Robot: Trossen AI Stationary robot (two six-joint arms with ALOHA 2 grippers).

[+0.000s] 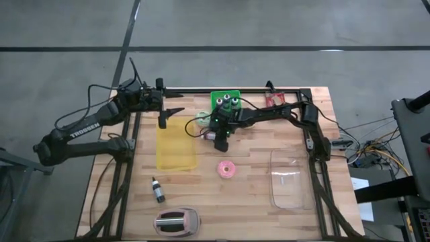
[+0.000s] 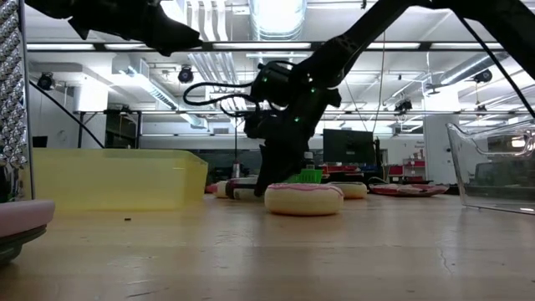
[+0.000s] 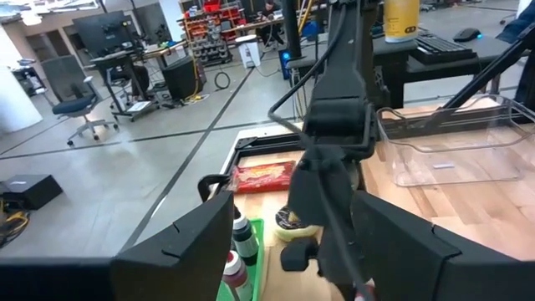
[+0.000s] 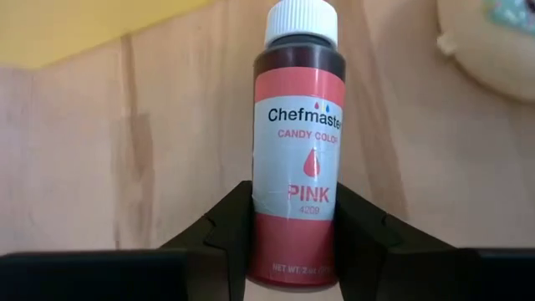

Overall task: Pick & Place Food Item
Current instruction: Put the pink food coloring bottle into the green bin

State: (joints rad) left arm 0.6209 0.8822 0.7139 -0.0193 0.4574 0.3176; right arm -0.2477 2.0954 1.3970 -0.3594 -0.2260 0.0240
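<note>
A pink food-colour bottle with a white cap lies on its side on the wooden table, just right of the yellow bin. My right gripper reaches in from the table's right side and is shut on this bottle. It also shows in the low view. A pink-iced doughnut rests flat on the table nearer the front. My left gripper is open and empty above the bin's far edge. My right gripper pinches the bottle's body near its bottom end between its two fingers. The fingers slant down from the table's right and lie across the bottle. The bottle lies level, cap toward the bin; whether it still rests on the table I cannot tell.
A green holder with bottles and a red packet stand at the far edge. A pale doughnut lies beside the bin. A clear tub stands front right. A small dark bottle and a pink toaster are at the front left.
</note>
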